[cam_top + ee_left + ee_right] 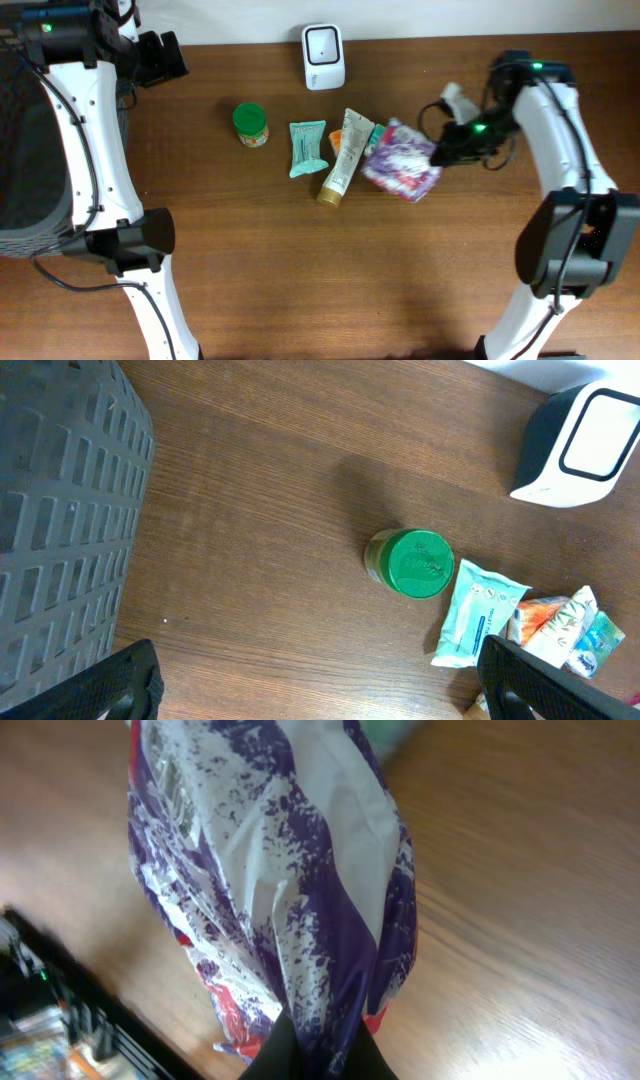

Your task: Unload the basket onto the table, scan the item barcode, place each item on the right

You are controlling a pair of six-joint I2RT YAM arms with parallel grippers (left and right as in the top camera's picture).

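A purple-and-white crinkly packet is held in the air at the right end of a cluster of items on the wooden table. My right gripper is shut on the packet's right edge; in the right wrist view the packet fills the frame and its fold is pinched between the black fingertips. The white barcode scanner stands at the back middle, also in the left wrist view. My left gripper hangs open at the far left, high over bare table, with nothing between its fingers.
A green-lidded jar, a teal wipes pack, a cream tube and a small teal item lie beside the packet. A dark mesh basket stands at the left edge, seen close in the left wrist view.
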